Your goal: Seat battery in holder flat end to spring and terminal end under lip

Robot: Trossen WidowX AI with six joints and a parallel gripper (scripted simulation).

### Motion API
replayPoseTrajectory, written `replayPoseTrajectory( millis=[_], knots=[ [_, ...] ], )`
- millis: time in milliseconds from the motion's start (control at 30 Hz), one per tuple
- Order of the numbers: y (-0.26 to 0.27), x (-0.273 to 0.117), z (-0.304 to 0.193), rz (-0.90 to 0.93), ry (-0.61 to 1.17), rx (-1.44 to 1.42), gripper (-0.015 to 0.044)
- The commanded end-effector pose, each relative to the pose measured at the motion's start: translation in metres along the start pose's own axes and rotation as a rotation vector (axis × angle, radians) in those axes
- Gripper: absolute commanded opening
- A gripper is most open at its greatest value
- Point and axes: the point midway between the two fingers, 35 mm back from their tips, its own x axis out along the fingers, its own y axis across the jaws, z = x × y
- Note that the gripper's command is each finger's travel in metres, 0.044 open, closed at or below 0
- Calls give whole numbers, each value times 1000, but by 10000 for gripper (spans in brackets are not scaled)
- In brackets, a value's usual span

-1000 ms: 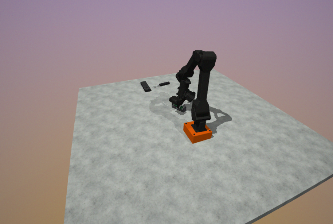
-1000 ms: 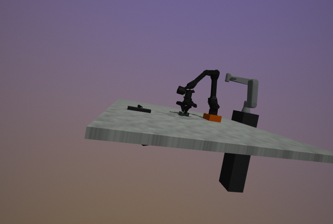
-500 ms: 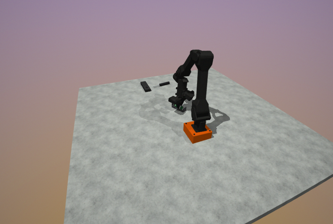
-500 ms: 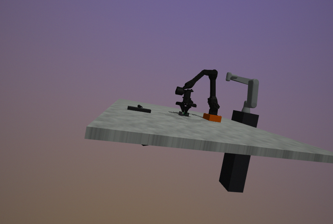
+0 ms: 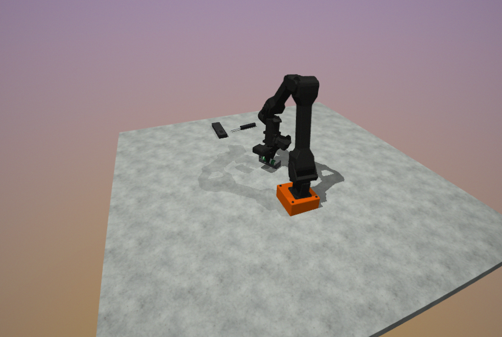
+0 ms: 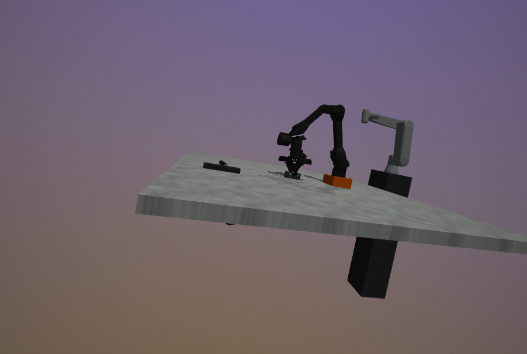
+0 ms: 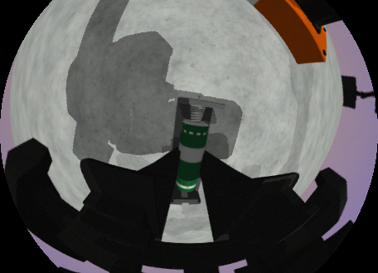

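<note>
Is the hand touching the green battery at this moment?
Touching. In the wrist view the hand is closed on the green battery, its two dark fingers pressed against either side with no gap showing.
</note>
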Motion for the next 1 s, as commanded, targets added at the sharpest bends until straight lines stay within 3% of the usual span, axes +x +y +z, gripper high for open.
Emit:
replayPoseTrajectory(
  millis=[0, 600, 733, 967],
  knots=[
    [0, 1, -2, 1, -13, 5, 69],
    [0, 0, -10, -1, -10, 5, 69],
    [0, 0, -10, -1, -10, 5, 171],
    [0, -8, -9, -1, -11, 3, 171]
  ],
)
